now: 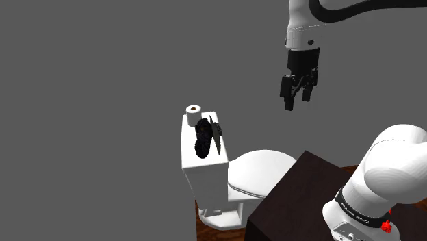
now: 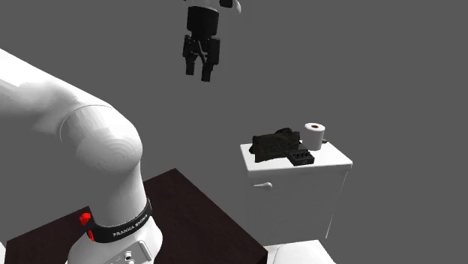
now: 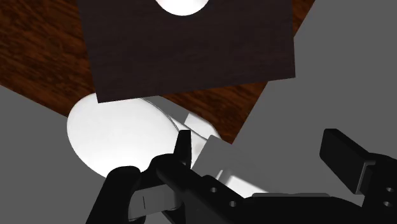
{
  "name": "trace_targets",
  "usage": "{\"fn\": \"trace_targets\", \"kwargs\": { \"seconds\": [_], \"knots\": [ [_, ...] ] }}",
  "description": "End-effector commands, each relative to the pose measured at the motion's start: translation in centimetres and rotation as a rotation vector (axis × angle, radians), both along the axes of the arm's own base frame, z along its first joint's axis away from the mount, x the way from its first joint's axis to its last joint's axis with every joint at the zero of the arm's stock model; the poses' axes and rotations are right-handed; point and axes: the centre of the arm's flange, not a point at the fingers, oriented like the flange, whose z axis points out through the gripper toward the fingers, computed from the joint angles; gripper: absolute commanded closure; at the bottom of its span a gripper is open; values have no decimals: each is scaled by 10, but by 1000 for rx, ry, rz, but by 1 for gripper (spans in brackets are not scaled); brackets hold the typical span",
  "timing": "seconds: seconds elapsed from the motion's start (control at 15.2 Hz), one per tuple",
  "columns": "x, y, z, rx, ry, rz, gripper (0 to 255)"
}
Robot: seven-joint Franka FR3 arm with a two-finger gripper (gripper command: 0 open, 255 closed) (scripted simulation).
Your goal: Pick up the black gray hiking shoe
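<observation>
**Shoulder view:** Your end effector [image 1: 295, 96] is hanging high in the air, its fingers standing wide apart and gripping nothing. It is well above the toilet tank [image 1: 205, 178] and off toward this view's right. The black and gray hiking shoe [image 1: 202, 137] is lying on the tank's lid. A white toilet paper roll [image 1: 194, 109] is standing just behind the shoe at the lid's far end. A thin dark item [image 1: 216, 133] is sitting just beside the shoe on the view's right. The closed white toilet bowl [image 1: 263, 171] is sitting between the tank and the dark stand [image 1: 294, 198], with wooden floor [image 1: 209, 234] showing below.

**Second exterior view:** You are seeing the end effector [image 2: 201, 69] hovering near the top edge, fingers pointing down and spread. It is well apart from the toilet tank [image 2: 296, 191]. The black and gray hiking shoe [image 2: 271, 145] is resting on the lid. The toilet paper roll [image 2: 314, 136] is standing just beside it toward this view's right. The thin dark item [image 2: 301, 158] is lying in front of both, close against the shoe. The white arm [image 2: 82, 142] is looming in the foreground over the stand [image 2: 202, 217].

**Wrist view:** Your end effector [image 3: 229, 170] is looking straight down. Its black fingers [image 3: 347, 159] are standing apart with nothing clasped between them. Beyond them, the toilet bowl [image 3: 114, 130] is lying next to the stand [image 3: 191, 51] on the wooden floor [image 3: 38, 63].
</observation>
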Motion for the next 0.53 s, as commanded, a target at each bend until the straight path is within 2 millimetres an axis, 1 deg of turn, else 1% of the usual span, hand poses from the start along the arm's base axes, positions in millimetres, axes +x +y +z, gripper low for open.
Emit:
{"fn": "trace_targets", "kwargs": {
  "seconds": [0.0,0.46],
  "knots": [
    [0,0,0,0,0,0,0],
    [52,52,-55,-93,-56,-109,0]
  ]
}}
